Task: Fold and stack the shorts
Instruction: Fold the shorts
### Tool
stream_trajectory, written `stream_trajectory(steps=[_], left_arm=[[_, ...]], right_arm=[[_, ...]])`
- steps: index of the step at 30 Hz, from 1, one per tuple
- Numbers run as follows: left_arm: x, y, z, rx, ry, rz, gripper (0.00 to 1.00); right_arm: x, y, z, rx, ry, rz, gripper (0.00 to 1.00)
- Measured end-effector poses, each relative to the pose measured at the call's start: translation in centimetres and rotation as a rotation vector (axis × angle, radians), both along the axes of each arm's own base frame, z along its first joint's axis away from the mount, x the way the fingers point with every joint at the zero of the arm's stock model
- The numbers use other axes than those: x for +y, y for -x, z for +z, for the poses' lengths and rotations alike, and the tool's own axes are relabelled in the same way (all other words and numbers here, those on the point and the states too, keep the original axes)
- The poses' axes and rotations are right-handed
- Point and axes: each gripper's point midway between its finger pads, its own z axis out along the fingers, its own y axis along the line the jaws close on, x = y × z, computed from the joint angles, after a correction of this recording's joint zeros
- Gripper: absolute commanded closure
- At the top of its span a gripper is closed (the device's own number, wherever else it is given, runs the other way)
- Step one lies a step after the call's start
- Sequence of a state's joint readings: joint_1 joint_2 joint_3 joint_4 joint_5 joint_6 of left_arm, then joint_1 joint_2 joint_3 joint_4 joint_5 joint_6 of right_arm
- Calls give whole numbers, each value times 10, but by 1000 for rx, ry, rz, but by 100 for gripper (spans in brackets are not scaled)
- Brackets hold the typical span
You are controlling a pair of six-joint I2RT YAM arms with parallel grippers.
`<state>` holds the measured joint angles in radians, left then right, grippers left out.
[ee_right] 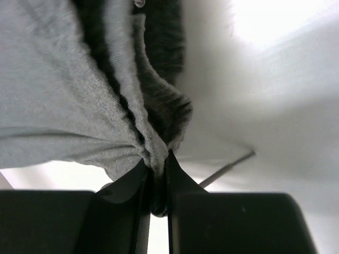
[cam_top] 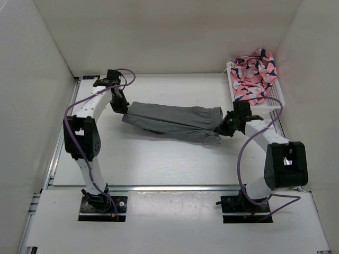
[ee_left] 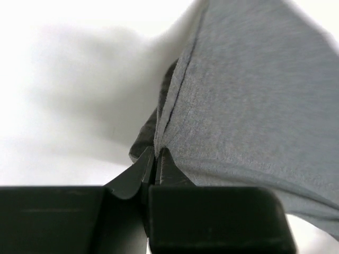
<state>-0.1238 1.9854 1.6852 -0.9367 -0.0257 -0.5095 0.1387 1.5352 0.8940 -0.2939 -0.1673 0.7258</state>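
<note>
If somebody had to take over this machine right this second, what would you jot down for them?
Left gripper: shut on one end of the shorts.
Right gripper: shut on the other end.
Shorts: stretched out between the two over the table.
Done: both ends gripped, cloth spread.
Left: the fold itself, then stacking.
Also: pink patterned cloth sits in the white basket, far right.

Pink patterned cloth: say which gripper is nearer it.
Right. The right gripper pinches the shorts just in front of the pink cloth; the left gripper pinches their opposite end, far to its left.
</note>
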Motion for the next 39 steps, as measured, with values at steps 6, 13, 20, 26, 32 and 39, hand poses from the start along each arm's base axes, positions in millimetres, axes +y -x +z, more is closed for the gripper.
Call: stream_trajectory(steps=[6,13,20,26,32,39], left_arm=[[0,44,45,-80,12,-8,90],[5,95,-29,149,-23,-4,40],[9,91,-39,178,-52,-1,34],[12,65,-17,89,-78,2,38],[18,48,-39,116,-125,12,48],[13,53,-78,208,-111,3,73]], right_arm=[[-6,28,37,-65,16,47,99],[-18,94,-9,105,46,76,3],[-35,97,3,72,64,53,0],[-27,79,-8,73,22,111,17],[-10,69,-35,105,-66,168,46],[1,57,-41,72,-122,205,59]])
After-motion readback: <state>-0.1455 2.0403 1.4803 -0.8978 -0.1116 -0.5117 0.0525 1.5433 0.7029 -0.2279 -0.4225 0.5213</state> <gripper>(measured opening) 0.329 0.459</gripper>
